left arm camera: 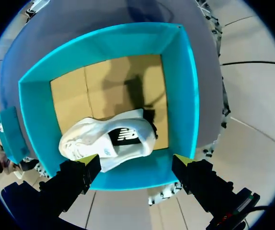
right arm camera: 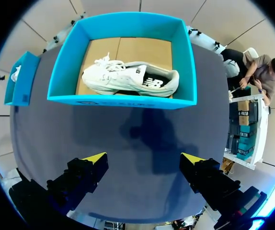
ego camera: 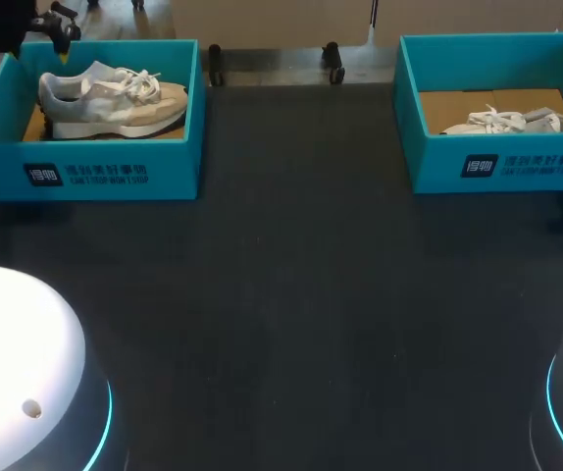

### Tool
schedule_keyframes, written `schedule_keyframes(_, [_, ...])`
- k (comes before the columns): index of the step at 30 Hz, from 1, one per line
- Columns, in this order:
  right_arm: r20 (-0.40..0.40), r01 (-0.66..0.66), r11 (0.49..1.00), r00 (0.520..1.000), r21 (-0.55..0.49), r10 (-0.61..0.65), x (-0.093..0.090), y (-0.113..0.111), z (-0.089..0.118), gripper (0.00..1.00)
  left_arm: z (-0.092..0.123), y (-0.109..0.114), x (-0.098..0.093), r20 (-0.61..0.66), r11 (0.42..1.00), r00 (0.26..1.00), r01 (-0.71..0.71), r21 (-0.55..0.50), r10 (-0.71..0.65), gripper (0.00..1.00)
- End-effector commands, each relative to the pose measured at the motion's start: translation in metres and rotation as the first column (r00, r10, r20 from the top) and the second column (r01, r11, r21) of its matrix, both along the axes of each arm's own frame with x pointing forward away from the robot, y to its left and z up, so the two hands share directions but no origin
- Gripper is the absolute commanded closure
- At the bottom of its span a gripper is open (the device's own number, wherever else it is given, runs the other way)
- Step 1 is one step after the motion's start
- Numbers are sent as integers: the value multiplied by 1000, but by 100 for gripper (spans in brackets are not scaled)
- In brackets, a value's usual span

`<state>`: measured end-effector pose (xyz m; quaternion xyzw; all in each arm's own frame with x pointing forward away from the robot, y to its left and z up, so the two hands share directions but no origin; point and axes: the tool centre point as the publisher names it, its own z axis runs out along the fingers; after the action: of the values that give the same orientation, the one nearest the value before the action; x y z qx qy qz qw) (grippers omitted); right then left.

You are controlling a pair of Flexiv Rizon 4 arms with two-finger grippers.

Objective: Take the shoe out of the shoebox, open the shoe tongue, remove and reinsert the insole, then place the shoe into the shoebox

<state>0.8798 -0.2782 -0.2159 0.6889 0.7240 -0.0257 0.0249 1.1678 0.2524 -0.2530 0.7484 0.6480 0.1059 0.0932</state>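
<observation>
left shoe [ego camera: 115, 98]: sat sole-down inside the left shoebox [ego camera: 115, 172] at the far left of the table [ego camera: 291, 294], laces up. Not out yet, so I'd say the job was right at the start.
left gripper [left arm camera: 136, 160]: hung above that box looking straight down into it, fingers spread wide, nothing in them. My guess is it was moving there to drop in on the shoe from the top.
right shoe [ego camera: 507, 121]: white one, lay in the right shoebox [ego camera: 497, 167] at the far right, tucked low behind the box's near wall on the cardboard floor.
right gripper [right arm camera: 144, 159]: also spread and empty, over bare table just outside the right box, shoe well ahead of it. Looked like a waiting spot, not a grab.
in the way: the teal box walls, basically. They ringed both shoes, so a sideways approach looked like a no-go and top-down seemed the only route.
other stuff: two white arm bases [ego camera: 17, 353] at the near corners, and a wide dark stretch of table between the boxes, probably where the tongue and insole work would go.
</observation>
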Motion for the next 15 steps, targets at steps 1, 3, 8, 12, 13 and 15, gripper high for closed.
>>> schedule_keyframes(1, [1,-1,1000,1000,0,1,0,0,0,0,-11,1,7,-4,1000,1000,-13,16,13,0])
schedule_keyframes(3, [1,-1,1000,1000,0,1,0,0,0,0,-14,3,8,-8,1000,1000,-16,22,16,0])
schedule_keyframes(8, [1,-1,1000,1000,0,1,0,0,0,0,-26,5,9,-32,999,999,-32,34,33,0])
schedule_keyframes(12, [1,-1,1000,1000,0,1,0,0,0,0,-35,8,9,-44,996,996,-83,16,83,0])
schedule_keyframes(13, [1,-1,1000,1000,0,1,0,0,0,0,-37,9,8,-44,996,995,-91,10,92,0])
schedule_keyframes(15, [1,-1,1000,1000,0,1,0,0,0,0,-40,11,9,-50,994,993,-111,7,111,0])
